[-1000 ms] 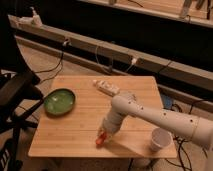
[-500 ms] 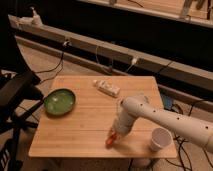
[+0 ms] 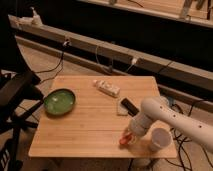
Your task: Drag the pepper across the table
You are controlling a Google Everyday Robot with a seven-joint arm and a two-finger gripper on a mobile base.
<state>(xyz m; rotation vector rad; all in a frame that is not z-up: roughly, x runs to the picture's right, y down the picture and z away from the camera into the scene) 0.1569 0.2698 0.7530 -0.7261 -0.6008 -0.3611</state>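
The pepper is a small red-orange piece lying on the light wooden table, near the front edge at the right. My gripper, at the end of the white arm that reaches in from the right, is down on the pepper and just starting to open. The gripper covers the pepper's upper end.
A green bowl sits at the table's left. A white tube lies at the back middle. A pale pad with a black object on it lies just behind the gripper. A white cup stands right of the pepper by the front right corner.
My gripper and the pepper have moved together to the right along the table's front edge, closer to the white cup.
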